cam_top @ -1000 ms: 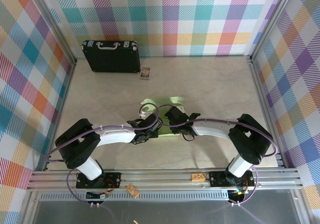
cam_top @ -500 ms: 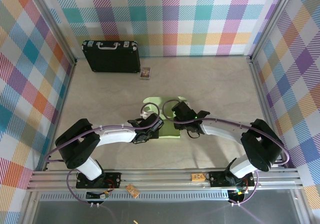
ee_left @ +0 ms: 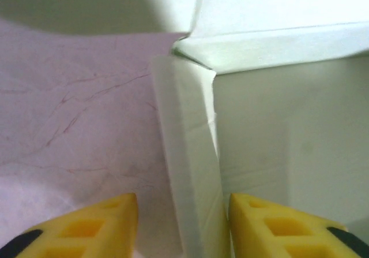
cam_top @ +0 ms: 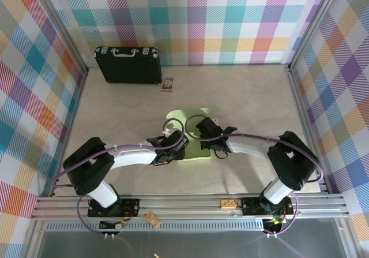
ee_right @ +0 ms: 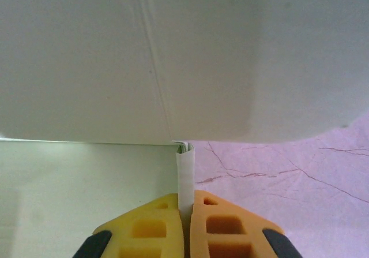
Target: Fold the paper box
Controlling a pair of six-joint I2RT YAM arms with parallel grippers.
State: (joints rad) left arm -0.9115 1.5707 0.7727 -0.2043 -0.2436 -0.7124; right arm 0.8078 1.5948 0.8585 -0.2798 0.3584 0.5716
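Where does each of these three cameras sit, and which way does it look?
Top external: fixed above and behind the arms, looking down on the table; left arm and right arm show, bases at the bottom.
Left wrist: on the left arm, looking along the spread left fingers at a folded edge of the paper box.
Right wrist: on the right arm, looking past the right fingers, pinched on a thin strip of the box.
Shared: all three see the paper box and the table.
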